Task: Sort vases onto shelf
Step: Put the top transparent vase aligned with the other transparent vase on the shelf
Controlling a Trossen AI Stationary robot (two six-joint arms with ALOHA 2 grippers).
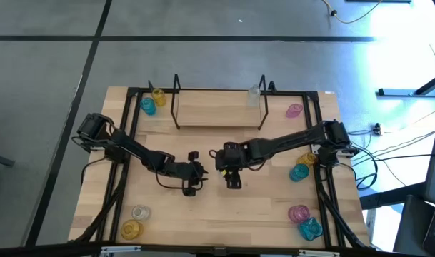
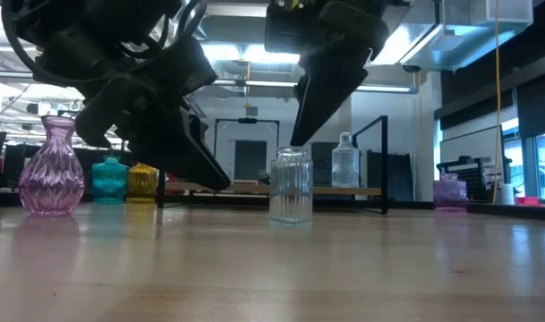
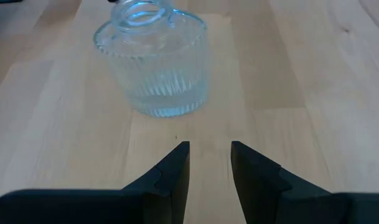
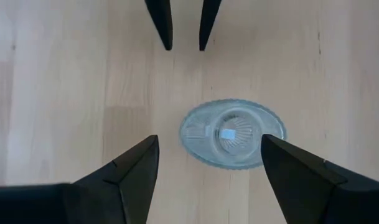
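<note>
Overhead, the right gripper (image 4: 208, 171) hangs spread above a clear vase (image 4: 231, 134) on the wooden tabletop (image 1: 260, 210), left gripper (image 3: 210, 163) slightly parted nearby.

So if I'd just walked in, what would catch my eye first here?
Probably the two dark arms meeting mid-table over a small clear ribbed glass vase: the right gripper hangs above it with fingers spread wide, while the left gripper points at it from the side, empty. Next, the coloured glass vases scattered at the table's corners, like the pink fluted one, and the low light-wood shelf at the far edge holding one clear vase.
</note>
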